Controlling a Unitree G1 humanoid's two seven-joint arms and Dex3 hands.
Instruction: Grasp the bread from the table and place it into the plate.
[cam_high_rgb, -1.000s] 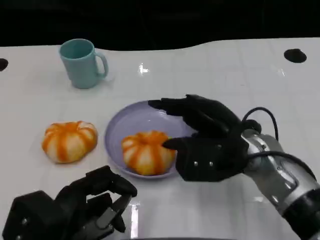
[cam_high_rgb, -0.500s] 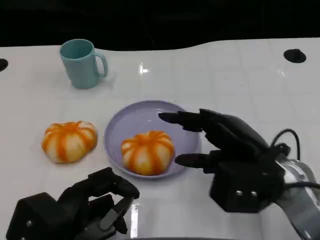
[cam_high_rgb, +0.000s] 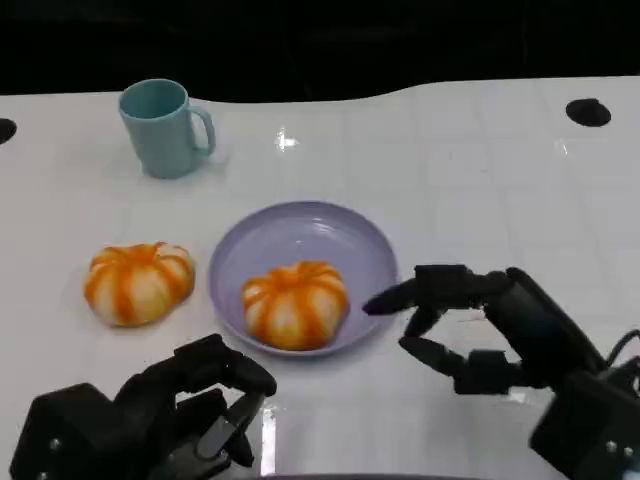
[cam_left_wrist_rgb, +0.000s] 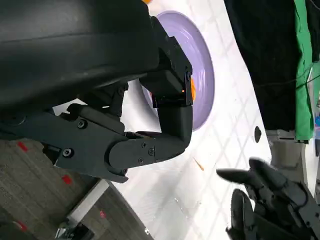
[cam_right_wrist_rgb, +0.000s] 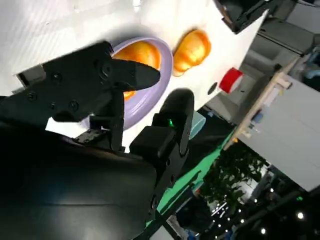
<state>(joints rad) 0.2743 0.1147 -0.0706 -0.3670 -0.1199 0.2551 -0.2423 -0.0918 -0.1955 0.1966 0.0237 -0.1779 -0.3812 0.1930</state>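
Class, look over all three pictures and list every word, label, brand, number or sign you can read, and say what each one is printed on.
No readable text in any view.
The teal ceramic mug, the round lilac plate and both orange-striped bread rolls are unmarked.
The round red object in the right wrist view's background is too blurred to tell if it bears lettering.

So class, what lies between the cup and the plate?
Nothing: in the head view, only bare white table lies between the cup and the plate.
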